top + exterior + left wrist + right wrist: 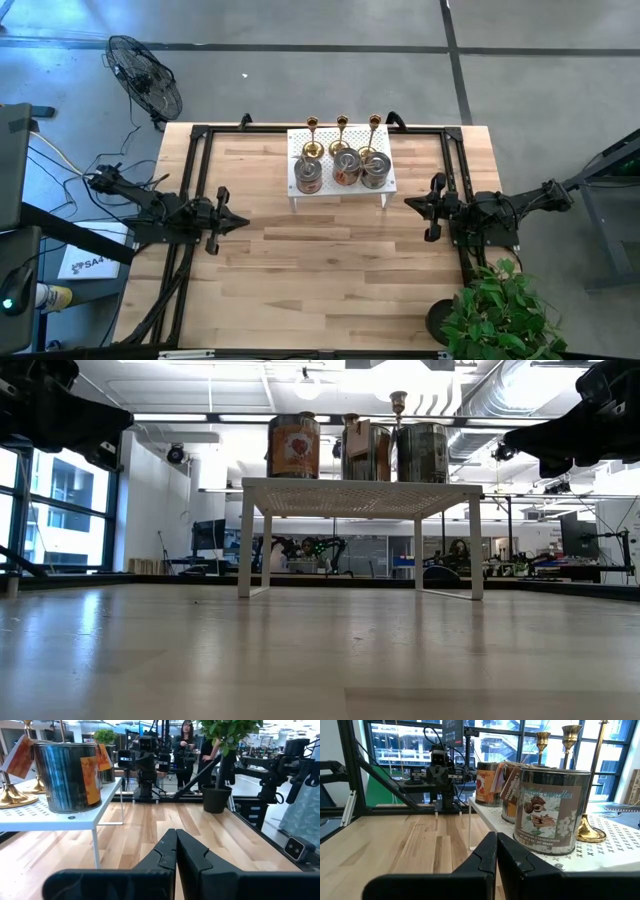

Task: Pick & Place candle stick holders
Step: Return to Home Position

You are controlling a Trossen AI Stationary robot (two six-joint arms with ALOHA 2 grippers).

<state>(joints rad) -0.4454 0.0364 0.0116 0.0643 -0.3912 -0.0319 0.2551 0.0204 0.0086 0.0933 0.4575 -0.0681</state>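
High view: three candlestick holders (346,168) and three candle tins stand on the rack (391,184) at upper centre, with left tool (238,222) and right tool (412,204) clenched empty at mid-frame; placing seems finished, and only parking the arms is left.

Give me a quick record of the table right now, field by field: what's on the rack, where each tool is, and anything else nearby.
rack: white perforated rack, far centre of the table
back row: three gold candlestick holders, upright
front row: three silver candle tins, upright, paper labels
left tool: shut, empty, over the table's left side, apart from the rack
right tool: shut, empty, over the table's right side, apart from the rack
nearby: potted plant at the near right corner
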